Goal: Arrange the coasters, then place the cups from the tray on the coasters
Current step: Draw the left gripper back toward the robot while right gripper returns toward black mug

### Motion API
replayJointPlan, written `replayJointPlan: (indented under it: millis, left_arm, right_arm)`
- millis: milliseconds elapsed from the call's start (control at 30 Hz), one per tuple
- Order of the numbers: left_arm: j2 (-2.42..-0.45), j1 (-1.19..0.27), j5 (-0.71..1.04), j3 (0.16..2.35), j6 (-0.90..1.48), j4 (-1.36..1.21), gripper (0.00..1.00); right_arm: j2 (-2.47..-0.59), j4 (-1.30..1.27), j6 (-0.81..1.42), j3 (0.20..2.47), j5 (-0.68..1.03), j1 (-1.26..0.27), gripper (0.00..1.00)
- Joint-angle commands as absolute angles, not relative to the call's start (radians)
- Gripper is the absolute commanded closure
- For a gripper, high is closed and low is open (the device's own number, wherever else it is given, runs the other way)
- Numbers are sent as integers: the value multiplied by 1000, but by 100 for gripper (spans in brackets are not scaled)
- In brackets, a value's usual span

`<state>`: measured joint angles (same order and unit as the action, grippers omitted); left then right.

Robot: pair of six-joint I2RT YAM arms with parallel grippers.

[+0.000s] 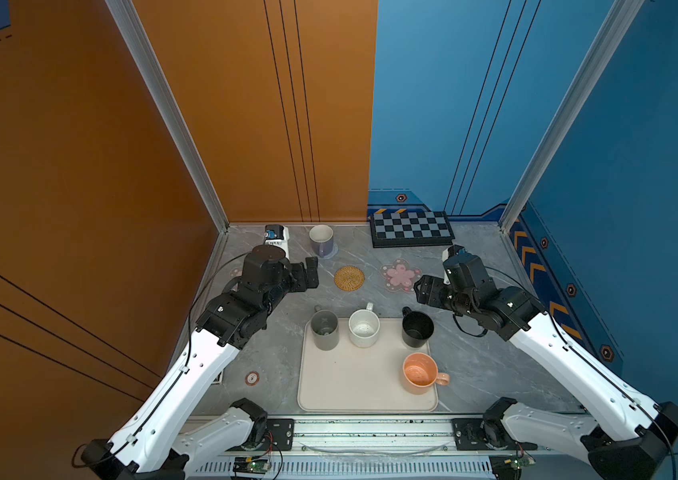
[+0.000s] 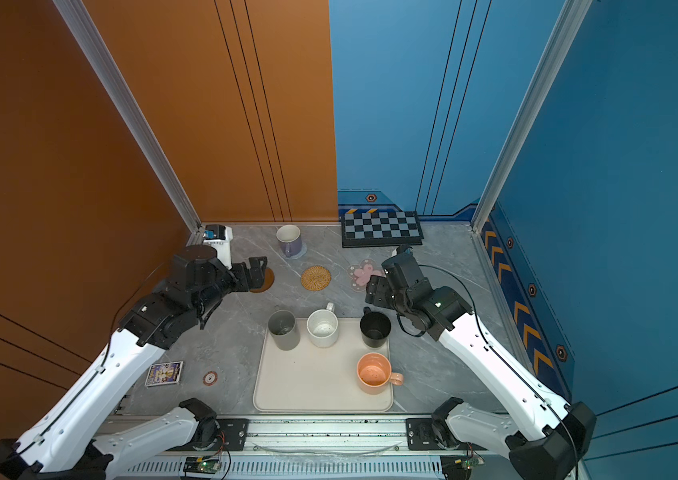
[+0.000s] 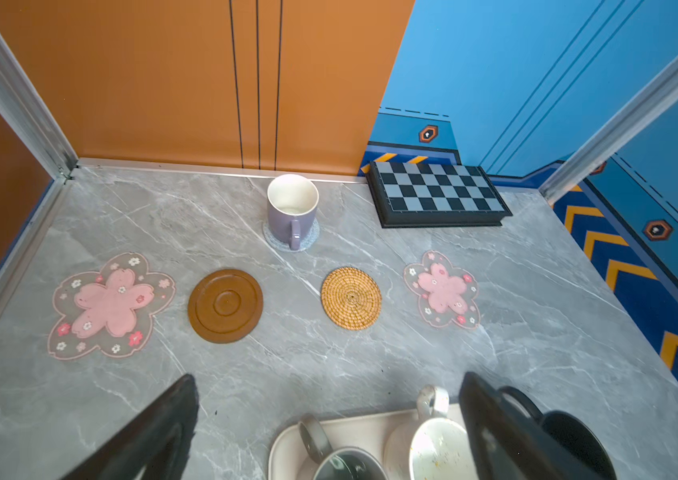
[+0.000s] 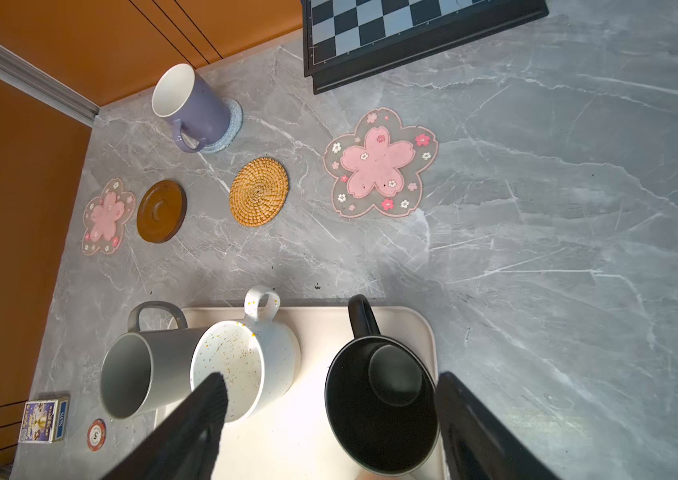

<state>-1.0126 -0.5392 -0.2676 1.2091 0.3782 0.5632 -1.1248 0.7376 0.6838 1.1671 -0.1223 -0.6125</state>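
Grey marbled surface (image 1: 487, 365) is taken up by the tray (image 1: 354, 382); the black mug (image 1: 417, 329) is stood at its far right corner. Left fingers (image 3: 163, 424) and right fingers (image 4: 200, 419) are held apart, empty. The mug is judged rigid, slick and breakable; its rim wall is best pinched.

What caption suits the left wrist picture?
Lavender mug on its knitted coaster, four bare coasters in a row.
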Motion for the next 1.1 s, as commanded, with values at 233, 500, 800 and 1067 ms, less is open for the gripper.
replayJointPlan:
  millis: [233, 500, 800, 1067]
  left_arm:
    - [-976, -869, -716, 1087, 435, 572, 2]
    - [-1059, -882, -821, 1082, 336, 589, 2]
    - [-1036, -803, -847, 1048, 405, 609, 2]
    - [-1084, -808, -1152, 1037, 415, 628, 2]
  right_arm:
    - [-1089, 696, 749, 1092, -211, -680, 19]
    - [-1134, 740, 707, 1122, -218, -663, 18]
    - [-1167, 770, 681, 1156, -210, -641, 18]
    - [-1194, 795, 679, 1148, -178, -644, 18]
